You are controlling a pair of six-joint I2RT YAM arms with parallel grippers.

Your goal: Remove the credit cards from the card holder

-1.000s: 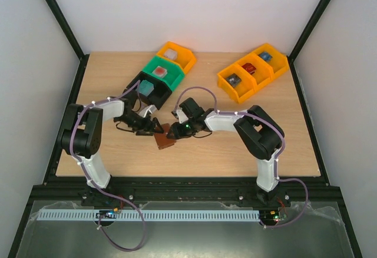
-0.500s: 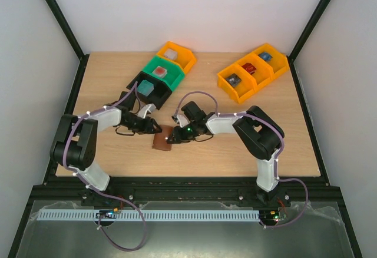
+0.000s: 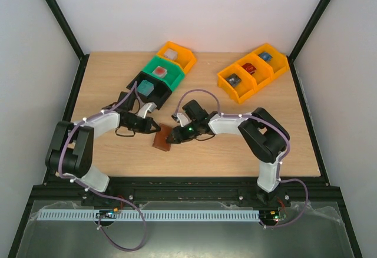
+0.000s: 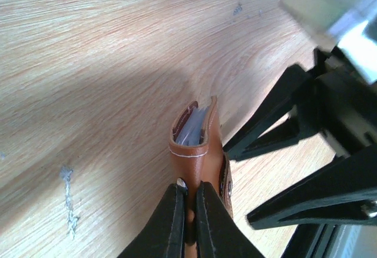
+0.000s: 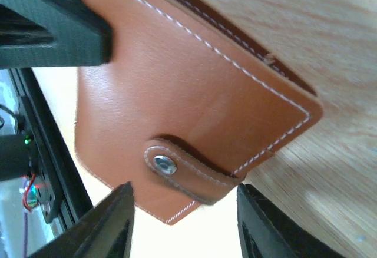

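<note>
Since the earlier frames, the left arm [image 3: 103, 121] has settled lower toward the near edge, while the small brown leather bifold card holder [image 3: 163, 140] has barely shifted on the pale wooden table [image 3: 247, 152]. We find the holder near the table's middle front, folded almost shut, between the two grippers. A narrow gap at its far end shows pale blue-grey lining [image 4: 189, 127]; what it holds we cannot make out. The left gripper [image 4: 188, 188] is pinched narrowly on the holder's left edge. The right gripper [image 5: 184, 198] stands wide, its fingers [image 5: 115, 222] either side of the snap tab [image 5: 177, 166], not clamped. Farther back sit a green plastic bin [image 3: 177, 76] and orange plastic bins [image 3: 238, 94].
</note>
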